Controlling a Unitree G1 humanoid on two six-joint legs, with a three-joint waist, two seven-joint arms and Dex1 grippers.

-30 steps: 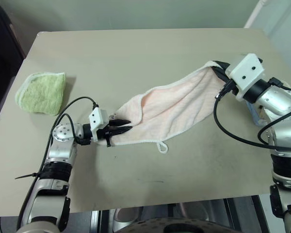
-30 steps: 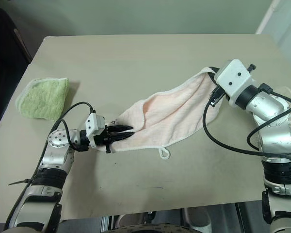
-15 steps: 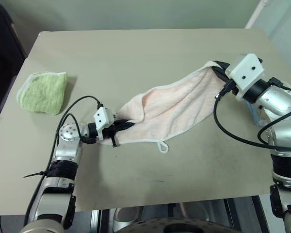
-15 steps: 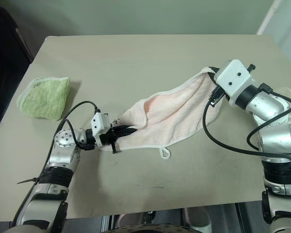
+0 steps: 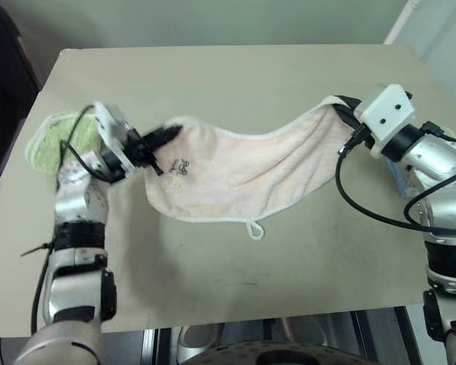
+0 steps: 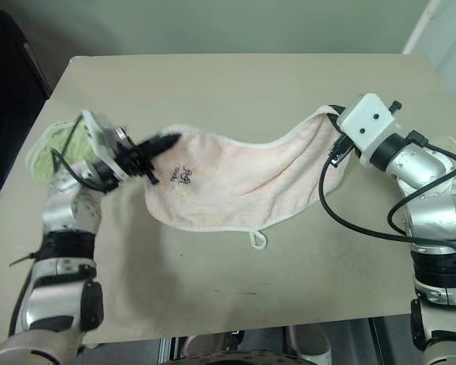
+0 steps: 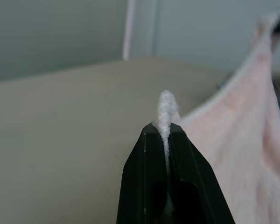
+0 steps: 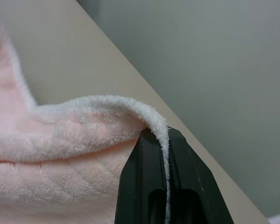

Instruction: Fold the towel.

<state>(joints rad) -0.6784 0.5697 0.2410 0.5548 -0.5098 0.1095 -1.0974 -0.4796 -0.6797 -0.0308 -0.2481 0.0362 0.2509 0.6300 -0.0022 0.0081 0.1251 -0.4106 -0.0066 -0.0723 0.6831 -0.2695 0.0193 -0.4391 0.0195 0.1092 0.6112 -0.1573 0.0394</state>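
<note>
**Pink towel stretched between both grippers**

The pale pink towel (image 5: 243,179) hangs across the middle of the frame, its lower hem and loop tab (image 5: 254,230) on the table (image 5: 235,84). The left gripper (image 5: 166,135) fingers pinch its left corner; the right gripper (image 5: 343,109) fingers pinch its right corner. A green towel (image 5: 47,138) lies at left.

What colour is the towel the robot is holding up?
Pale pink towel with a whitish hem, clearest in the right eye view.
</note>
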